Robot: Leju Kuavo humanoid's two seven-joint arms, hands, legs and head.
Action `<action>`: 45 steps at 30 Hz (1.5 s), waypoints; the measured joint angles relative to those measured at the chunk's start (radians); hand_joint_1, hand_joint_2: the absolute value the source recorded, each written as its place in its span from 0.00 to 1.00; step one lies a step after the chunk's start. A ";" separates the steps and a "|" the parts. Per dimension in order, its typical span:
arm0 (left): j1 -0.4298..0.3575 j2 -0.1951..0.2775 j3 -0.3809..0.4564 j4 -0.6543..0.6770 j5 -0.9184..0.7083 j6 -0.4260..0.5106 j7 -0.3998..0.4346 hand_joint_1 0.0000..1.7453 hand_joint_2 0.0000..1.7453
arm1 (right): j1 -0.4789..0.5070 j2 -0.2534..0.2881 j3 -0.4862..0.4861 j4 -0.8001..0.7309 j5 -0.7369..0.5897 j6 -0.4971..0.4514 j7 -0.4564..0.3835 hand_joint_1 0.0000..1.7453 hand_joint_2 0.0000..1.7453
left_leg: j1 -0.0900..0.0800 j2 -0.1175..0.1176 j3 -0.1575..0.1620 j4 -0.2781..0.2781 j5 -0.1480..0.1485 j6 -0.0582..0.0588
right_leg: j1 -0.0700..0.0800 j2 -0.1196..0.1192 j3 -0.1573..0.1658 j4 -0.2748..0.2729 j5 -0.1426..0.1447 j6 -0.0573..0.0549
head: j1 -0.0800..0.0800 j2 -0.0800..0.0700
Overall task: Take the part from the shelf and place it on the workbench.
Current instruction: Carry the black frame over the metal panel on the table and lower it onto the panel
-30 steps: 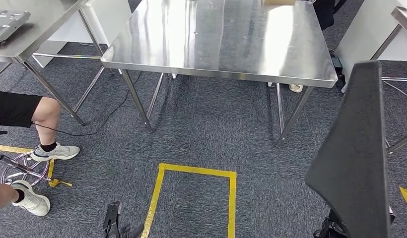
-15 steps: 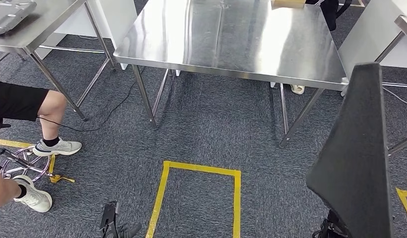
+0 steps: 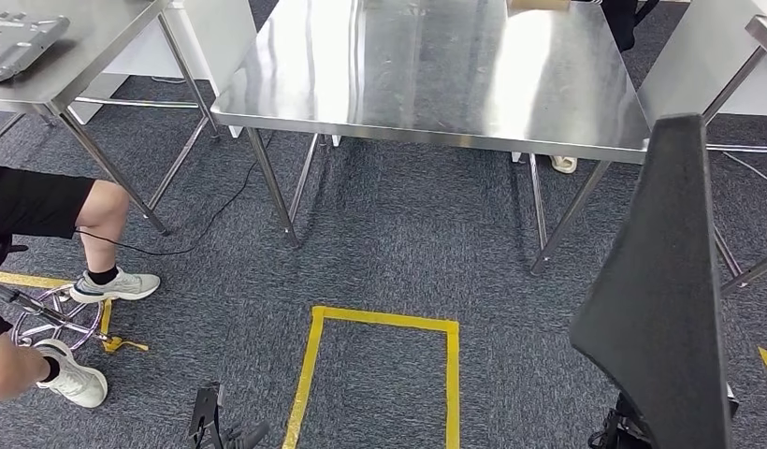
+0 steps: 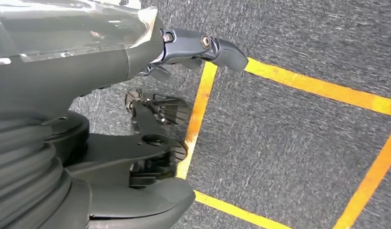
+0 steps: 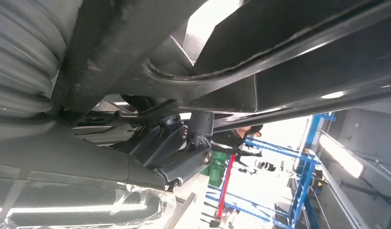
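Short of the workbench [image 3: 426,65], right robot hand [image 5: 184,148] grips the frame-cropped black part [image 3: 665,290]; left [image 4: 150,143] empty, fingers apart.

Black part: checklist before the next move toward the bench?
1. Black part in right hand: ok, held upright.
2. Grip security: cannot tell, contact mostly hidden.
3. Workbench near side bare: ok; tan object sits at the far edge.
4. Within placing range: not ok; carpet and yellow floor marking lie between.
5. Person's leg out of the path: ok, off to the left.
6. Left hand free: ok, holds nothing.
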 joint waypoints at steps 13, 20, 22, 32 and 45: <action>-0.001 -0.001 -0.013 -0.014 -0.011 0.010 0.005 0.00 1.00 | 0.003 0.006 -0.001 -0.006 0.008 0.001 0.003 1.00 1.00 | 0.004 -0.005 0.154 -0.286 0.116 0.055 | -0.005 0.001 -0.089 0.211 -0.089 0.049 | 0.004 0.000; 0.001 -0.003 -0.017 -0.019 -0.013 0.012 0.013 0.00 1.00 | 0.005 0.006 -0.001 -0.007 0.012 0.002 0.003 1.00 1.00 | -0.018 -0.006 0.185 -0.285 0.089 0.058 | 0.019 -0.001 -0.063 0.049 0.004 0.050 | 0.008 0.000; 0.001 -0.004 -0.017 -0.019 -0.013 0.012 0.015 0.00 1.00 | 0.005 0.006 -0.001 -0.008 0.012 0.002 0.003 1.00 1.00 | -0.021 -0.005 0.188 -0.283 0.084 0.048 | 0.026 -0.002 -0.049 0.014 0.006 0.023 | 0.008 0.000; 0.006 -0.003 -0.019 -0.025 -0.020 0.014 0.016 0.00 1.00 | 0.006 0.010 -0.002 -0.011 0.013 0.001 0.003 1.00 1.00 | 0.010 0.000 0.011 -0.063 0.038 -0.005 | 0.003 0.007 0.033 0.000 -0.028 -0.001 | 0.002 0.000; 0.007 -0.005 -0.024 -0.037 -0.028 0.014 0.021 0.00 1.00 | 0.007 0.014 -0.007 -0.017 0.017 -0.009 0.004 1.00 1.00 | 0.000 -0.003 0.142 -0.271 0.118 0.066 | 0.010 0.007 -0.109 0.279 -0.137 0.041 | 0.006 0.000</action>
